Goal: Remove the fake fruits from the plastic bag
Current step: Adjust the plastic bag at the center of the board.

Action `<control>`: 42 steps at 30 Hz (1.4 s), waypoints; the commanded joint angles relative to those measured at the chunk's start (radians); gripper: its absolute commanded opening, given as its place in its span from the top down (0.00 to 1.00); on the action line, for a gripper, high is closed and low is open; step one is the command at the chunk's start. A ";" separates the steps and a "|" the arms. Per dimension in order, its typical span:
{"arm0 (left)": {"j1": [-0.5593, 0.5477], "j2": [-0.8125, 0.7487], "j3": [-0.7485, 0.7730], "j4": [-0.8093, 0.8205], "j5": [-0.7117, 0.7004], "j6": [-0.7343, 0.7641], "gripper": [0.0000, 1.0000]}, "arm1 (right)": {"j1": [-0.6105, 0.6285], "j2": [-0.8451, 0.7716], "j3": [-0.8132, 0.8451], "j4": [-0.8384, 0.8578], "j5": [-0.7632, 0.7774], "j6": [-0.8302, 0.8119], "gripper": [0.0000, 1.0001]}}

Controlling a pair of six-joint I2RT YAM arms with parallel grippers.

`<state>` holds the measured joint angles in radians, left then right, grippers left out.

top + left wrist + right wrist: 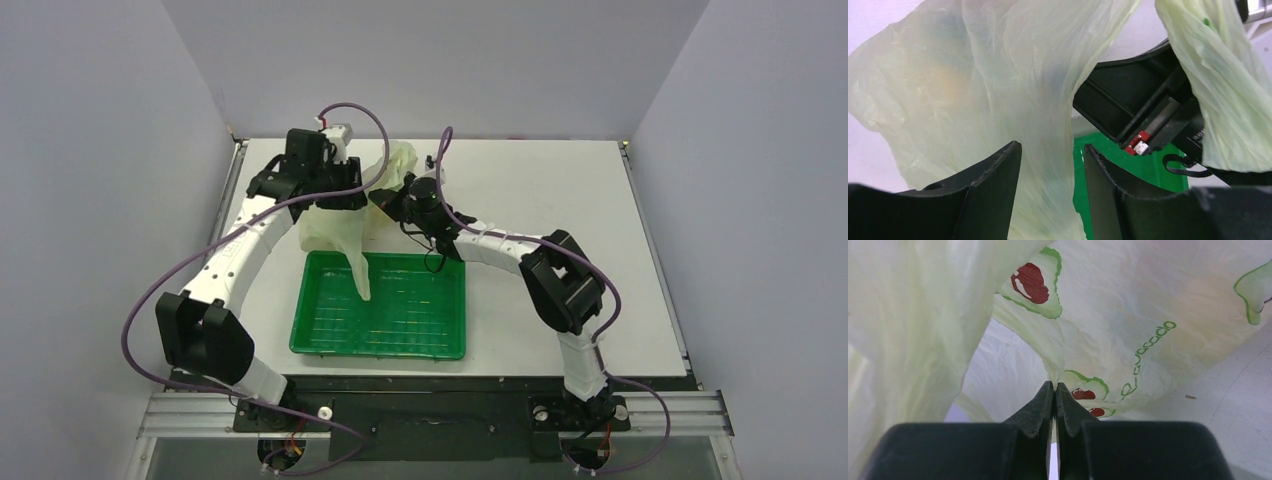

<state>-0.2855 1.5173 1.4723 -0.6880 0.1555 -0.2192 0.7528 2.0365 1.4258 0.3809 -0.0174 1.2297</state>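
Plastic bag [338, 228] held up off the table [560, 190], a little left of centre, between the two claws.

From where I stand, the pale yellowish-green bag hangs just beyond the far edge of the green tray [420, 312], with one thin tail of film trailing down into the tray's far-left part. The right claw [1054, 386] has its fingers pressed together, pinching a fold of the bag at the very tips. Red and green printed pictures and green lettering show on the film around it. The left claw [1052, 147] stands with its fingers apart. Bag film drapes down between them, and a strip of tray shows through the gap. Of the fake fruits [948, 85] I can make out only a dim orange-yellow patch through the film, too faint to tell which one.
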 commanded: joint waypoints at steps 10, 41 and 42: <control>-0.018 0.211 0.222 0.065 -0.083 0.041 0.54 | -0.022 -0.085 -0.043 0.101 -0.055 0.013 1.00; 0.216 0.516 0.988 0.131 -0.101 0.021 1.00 | -0.104 -0.054 0.021 -0.053 -0.004 -0.099 1.00; 0.208 0.519 0.995 0.133 -0.089 0.025 1.00 | -0.098 -0.043 0.026 -0.050 -0.012 -0.098 1.00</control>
<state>-0.0528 2.0071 2.3924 -0.6418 -0.0360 -0.1543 0.6304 1.9579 1.3895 0.2886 -0.0074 1.1194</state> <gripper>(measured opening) 0.005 0.004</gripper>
